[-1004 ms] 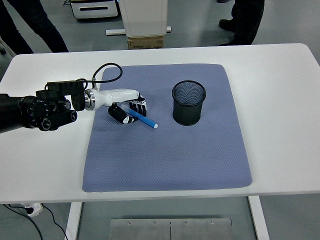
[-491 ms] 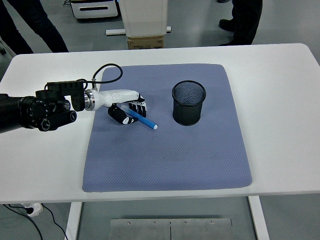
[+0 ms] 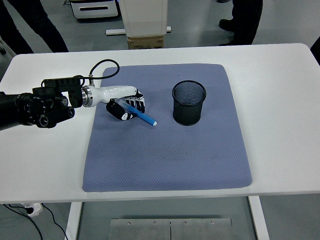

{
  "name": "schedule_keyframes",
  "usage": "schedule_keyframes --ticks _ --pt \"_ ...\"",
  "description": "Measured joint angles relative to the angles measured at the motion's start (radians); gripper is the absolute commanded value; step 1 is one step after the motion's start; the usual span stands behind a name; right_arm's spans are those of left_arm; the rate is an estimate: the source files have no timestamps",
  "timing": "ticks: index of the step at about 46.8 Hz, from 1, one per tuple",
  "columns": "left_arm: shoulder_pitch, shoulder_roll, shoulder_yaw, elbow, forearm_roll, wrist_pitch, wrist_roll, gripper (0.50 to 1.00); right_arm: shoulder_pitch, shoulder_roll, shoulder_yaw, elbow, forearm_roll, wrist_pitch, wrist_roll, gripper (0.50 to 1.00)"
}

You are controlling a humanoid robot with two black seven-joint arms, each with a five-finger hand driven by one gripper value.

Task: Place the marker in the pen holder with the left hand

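Note:
A blue marker (image 3: 141, 116) with a white tip pointing right and down is held in my left hand (image 3: 126, 105), which has curled its fingers around the marker's left end over the blue-grey mat (image 3: 167, 150). The hand is white and black, on a black arm that comes in from the left edge. A black mesh pen holder (image 3: 188, 103) stands upright on the mat, to the right of the marker's tip and apart from it. The right arm does not show.
The mat lies in the middle of the white table (image 3: 280, 100). A cable loops above my left wrist (image 3: 102, 67). Persons' legs (image 3: 245, 20) and a white stand (image 3: 142, 17) are beyond the table's far edge.
My left hand has risen slightly and moved a little toward the far side with the marker in it. The pen holder has not moved.

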Motion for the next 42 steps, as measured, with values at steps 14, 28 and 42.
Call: schedule_keyframes --ticks 14,28,42 --pt "-0.007 0.004 -0.022 0.000 -0.053 -0.006 -0.008 0.500 0.000 0.000 0.000 0.000 0.000 0.000 -0.001 1.000" --pt "-0.007 0.008 -0.031 0.000 -0.086 -0.006 -0.019 0.500 0.000 0.000 0.000 0.000 0.000 0.000 -0.001 1.000" --pt "-0.031 0.011 -0.037 0.000 -0.100 -0.019 -0.021 0.500 0.000 0.000 0.000 0.000 0.000 0.000 0.000 1.000"
